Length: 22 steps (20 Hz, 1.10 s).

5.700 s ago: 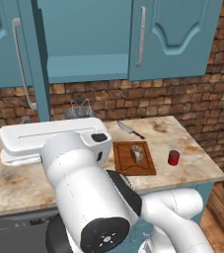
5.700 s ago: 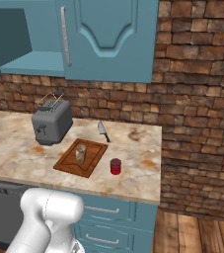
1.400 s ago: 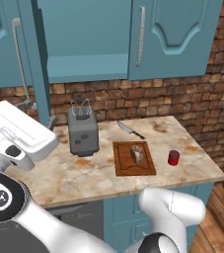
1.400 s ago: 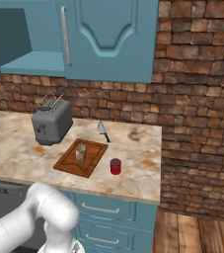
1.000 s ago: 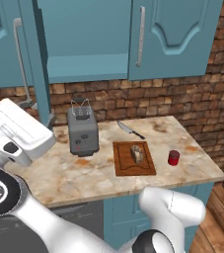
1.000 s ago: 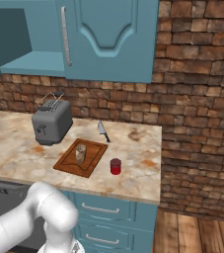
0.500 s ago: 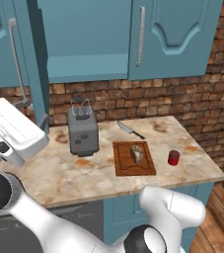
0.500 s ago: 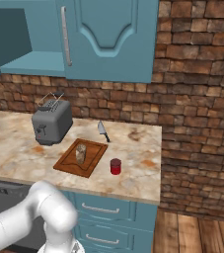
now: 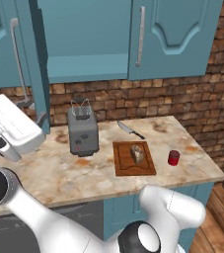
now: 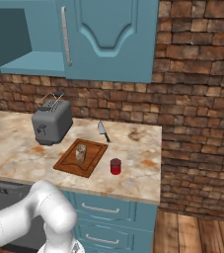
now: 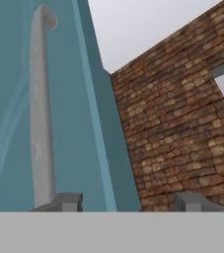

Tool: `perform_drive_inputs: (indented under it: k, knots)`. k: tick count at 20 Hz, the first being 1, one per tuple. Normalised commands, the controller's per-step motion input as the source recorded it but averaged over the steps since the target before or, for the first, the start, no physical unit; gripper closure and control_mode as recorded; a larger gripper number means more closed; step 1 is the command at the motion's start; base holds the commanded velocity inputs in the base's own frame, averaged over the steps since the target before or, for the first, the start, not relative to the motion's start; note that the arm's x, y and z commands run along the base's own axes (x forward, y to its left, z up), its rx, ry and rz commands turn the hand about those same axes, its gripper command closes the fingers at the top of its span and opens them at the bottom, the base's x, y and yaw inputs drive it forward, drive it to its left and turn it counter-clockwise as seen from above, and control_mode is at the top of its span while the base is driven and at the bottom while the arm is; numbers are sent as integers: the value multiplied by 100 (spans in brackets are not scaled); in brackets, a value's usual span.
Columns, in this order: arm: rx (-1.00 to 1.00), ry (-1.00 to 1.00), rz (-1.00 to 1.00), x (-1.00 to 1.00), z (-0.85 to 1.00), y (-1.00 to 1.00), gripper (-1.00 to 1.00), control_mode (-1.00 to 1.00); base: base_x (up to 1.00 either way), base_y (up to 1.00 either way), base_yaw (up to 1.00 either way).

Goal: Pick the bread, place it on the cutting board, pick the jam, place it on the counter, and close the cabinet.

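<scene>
The tool [image 11: 128, 201] is open beside the cabinet [image 11: 15, 99] door.

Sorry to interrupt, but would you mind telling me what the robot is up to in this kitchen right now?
It is finishing a tidy-up. The bread sits on the cutting board and the jam stands on the counter beside the board. The arm has swung far left to the cabinet's open door. In the hand view the gripper is at the door's edge, next to its grey handle, with the jaws apart. The cabinet is not closed.
</scene>
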Motion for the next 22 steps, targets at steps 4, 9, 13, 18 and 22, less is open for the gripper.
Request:
perform_drive_inputs:
  k: [4, 9, 13, 18, 22]
  knots:
    - [0, 0, 0, 28, 0, -23, -100, -100, 0, 0, 0]
    - [0, 0, 2, 10, 0, -31, -100, -100, 0, 0, 0]
    - [0, 0, 3, 3, 0, -39, -100, -100, 0, 0, 0]
    - [0, 0, 4, 4, 0, -37, -100, -100, 0, 0, 0]
    - [0, 1, 5, 4, 0, -29, -100, -100, 0, 0, 0]
